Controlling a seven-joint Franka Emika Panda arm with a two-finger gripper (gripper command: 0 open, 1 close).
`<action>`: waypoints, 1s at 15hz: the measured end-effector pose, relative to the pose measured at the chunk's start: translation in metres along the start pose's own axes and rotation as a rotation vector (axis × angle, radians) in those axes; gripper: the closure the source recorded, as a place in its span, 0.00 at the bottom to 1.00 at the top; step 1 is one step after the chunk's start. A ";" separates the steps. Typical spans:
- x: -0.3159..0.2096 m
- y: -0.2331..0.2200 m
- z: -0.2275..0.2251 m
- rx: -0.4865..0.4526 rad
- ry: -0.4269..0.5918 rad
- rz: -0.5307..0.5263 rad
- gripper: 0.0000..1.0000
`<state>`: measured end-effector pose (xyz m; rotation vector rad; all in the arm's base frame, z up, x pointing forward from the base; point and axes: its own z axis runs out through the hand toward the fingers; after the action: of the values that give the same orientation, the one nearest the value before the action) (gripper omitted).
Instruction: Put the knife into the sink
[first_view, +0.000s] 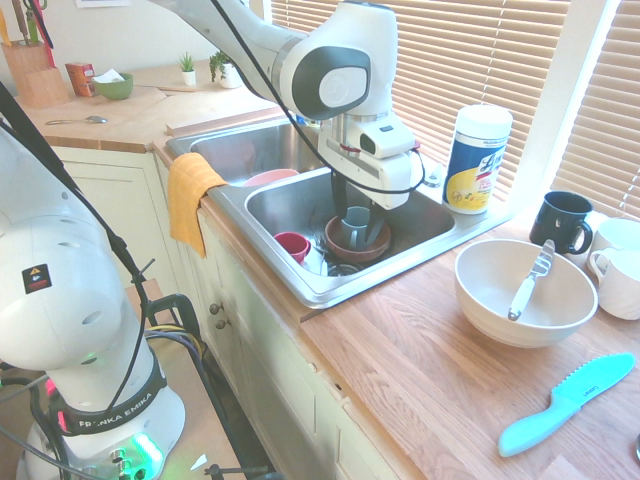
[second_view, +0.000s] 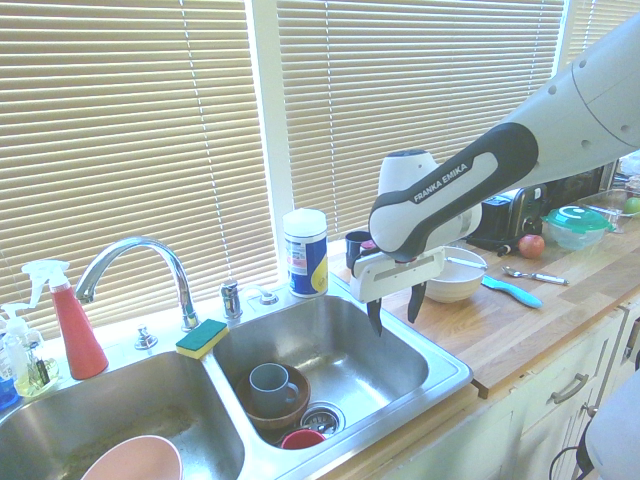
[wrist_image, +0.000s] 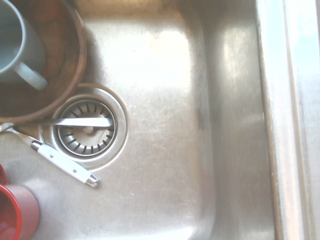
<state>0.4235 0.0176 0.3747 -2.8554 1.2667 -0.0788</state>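
The knife (first_view: 527, 283), slim with a silver blade and a whitish handle, lies slanted inside the white bowl (first_view: 495, 300) on the wooden counter, right of the sink (first_view: 330, 290). My gripper (second_view: 395, 310) hangs open and empty over the sink's right basin (second_view: 440, 385), well away from the knife. In the first exterior view the gripper (first_view: 360, 222) is low over the basin. The wrist view looks straight down on the basin floor (wrist_image: 160, 100) and the drain (wrist_image: 87, 131).
In the basin stand a brown bowl (second_view: 285, 415) holding a grey mug (second_view: 270, 382) and a red cup (first_view: 292, 245). Two pieces of cutlery (wrist_image: 65, 162) lie by the drain. A teal plastic knife (first_view: 565, 403), mugs (first_view: 562, 222) and a wipes canister (first_view: 477, 158) are on the counter.
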 end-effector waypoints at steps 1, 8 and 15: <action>0.000 0.000 0.000 -0.001 -0.001 0.000 0.00; 0.048 0.026 -0.060 0.007 0.012 -0.192 0.00; 0.132 0.110 -0.086 0.021 0.030 -0.175 0.00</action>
<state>0.4256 -0.1534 0.4617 -2.9507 1.0102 -0.1369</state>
